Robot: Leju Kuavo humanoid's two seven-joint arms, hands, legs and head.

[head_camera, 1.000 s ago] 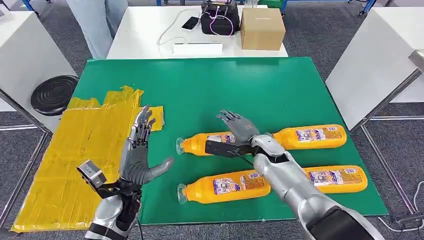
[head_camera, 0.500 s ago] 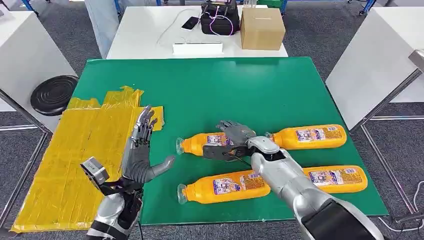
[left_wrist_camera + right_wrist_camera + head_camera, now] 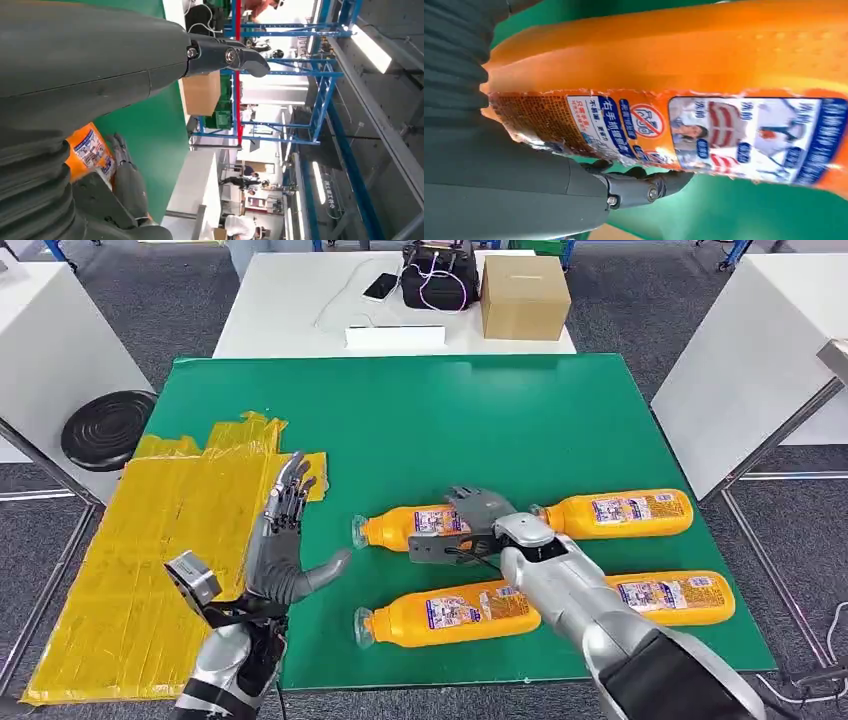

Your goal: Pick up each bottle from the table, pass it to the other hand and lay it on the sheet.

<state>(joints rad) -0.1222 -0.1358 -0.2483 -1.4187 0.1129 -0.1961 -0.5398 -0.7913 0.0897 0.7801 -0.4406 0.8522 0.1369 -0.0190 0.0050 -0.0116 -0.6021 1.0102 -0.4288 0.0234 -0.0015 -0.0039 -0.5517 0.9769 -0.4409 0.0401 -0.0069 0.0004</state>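
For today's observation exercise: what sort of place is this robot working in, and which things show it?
Probably a robotics lab or industrial workshop: blue steel racking under a high ceiling with strip lights, white work tables, and a taped yellow sheet on the green table.

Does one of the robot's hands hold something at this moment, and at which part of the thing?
The right hand is still open over the labelled middle of an orange bottle that lies on the green table; it has not gripped it yet. The left hand holds nothing.

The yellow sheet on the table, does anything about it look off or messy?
Yes. The yellow sheet is patchy: overlapping strips with a ragged, crinkled far edge, and its near-left corner hangs past the green table. The four orange bottles lie flat on their sides; no spill shows.
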